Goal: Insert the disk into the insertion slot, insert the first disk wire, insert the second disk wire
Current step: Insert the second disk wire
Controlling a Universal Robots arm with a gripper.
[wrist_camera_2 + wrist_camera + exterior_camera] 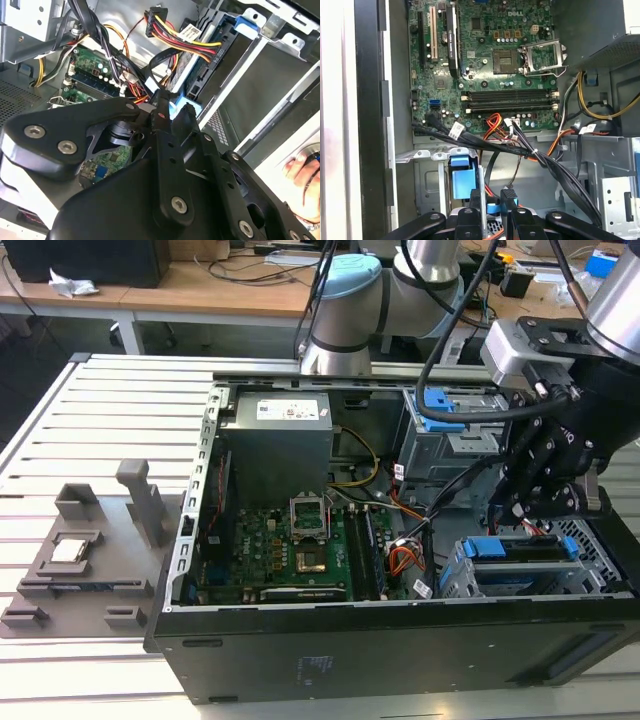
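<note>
The disk [520,548] sits in the slot [560,575] at the open case's [400,640] front corner, standing on edge, its long axis along the case's front wall, blue carrier tab towards the motherboard [280,550]. One gripper [535,502] hangs just above it; its jaws are partly open. In the second wrist view, one red-yellow-black wire bundle [185,42] ends in a black plug beside the disk's edge [200,65]. One blue-ended cable [492,207] shows between the fingers [509,200] in the first wrist view
</note>
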